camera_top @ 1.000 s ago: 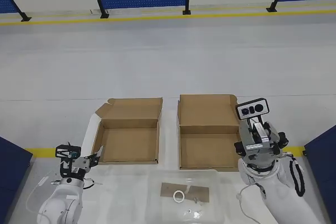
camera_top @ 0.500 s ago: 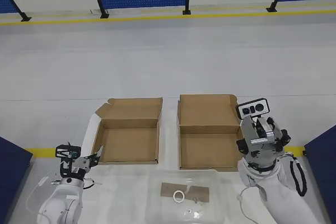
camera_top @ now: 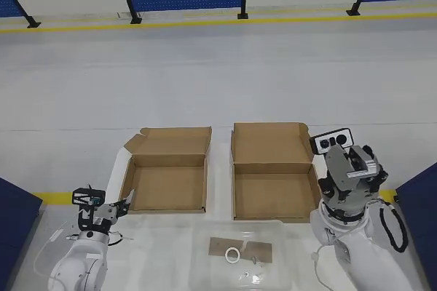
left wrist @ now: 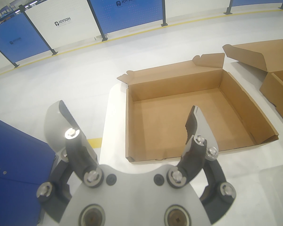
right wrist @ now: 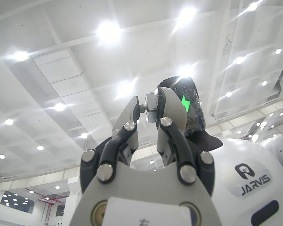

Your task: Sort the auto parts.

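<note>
Right gripper point(right wrist: 148, 98) points ceilingward, fingers clamped on one metal stud part point(right wrist: 151, 109), long axis spanning finger to finger. Left gripper point(left wrist: 129, 118) fingers spread. Two open boxes: left cardboard box point(camera_top: 167, 188), right cardboard box point(camera_top: 271, 195).

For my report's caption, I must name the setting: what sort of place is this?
Probably a factory hall: blue partition panels, a yellow floor line, and high ceiling lights.

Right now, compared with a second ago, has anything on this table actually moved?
The right arm swung a little outward, away from the right cardboard box, and twisted at the wrist. The right pincer is clamped on a small metal part. The left pincer, which is open, the left cardboard box and the clear tray of parts stayed put.
</note>
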Robot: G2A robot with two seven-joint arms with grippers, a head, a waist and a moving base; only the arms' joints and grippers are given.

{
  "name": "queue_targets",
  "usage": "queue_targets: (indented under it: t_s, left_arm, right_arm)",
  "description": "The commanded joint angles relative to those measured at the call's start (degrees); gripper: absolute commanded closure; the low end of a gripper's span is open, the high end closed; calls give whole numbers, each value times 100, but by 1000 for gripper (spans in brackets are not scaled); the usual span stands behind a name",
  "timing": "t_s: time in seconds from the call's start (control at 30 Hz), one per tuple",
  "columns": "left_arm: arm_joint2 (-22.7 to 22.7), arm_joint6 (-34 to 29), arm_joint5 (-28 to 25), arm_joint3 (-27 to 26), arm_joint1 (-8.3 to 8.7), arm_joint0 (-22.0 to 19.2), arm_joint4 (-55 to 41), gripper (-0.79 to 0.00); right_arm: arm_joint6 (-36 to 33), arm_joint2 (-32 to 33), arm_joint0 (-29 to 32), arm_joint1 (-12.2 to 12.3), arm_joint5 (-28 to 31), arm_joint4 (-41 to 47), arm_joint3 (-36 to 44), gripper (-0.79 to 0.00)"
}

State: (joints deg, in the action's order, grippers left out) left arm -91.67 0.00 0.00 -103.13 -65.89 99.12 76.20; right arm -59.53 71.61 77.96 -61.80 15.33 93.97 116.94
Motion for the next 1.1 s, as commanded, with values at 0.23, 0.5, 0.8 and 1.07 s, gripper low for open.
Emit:
queue_targets:
  t_s: [0.23,0.5,0.8,1.07]
  left_arm:
    - [0,0,0,0,0,0,0,-785]
    - [0,0,0,0,0,0,0,-785]
    - [0,0,0,0,0,0,0,-785]
    - [0,0,0,0,0,0,0,-785]
  right_arm:
    - [-8,94,4,-50,-108,-351,3,0]
    - [50,110,6,-50,-130,-428,12,0]
    - [180,304,62,-77,-274,-952,115,0]
    - [180,304,62,-77,-274,-952,115,0]
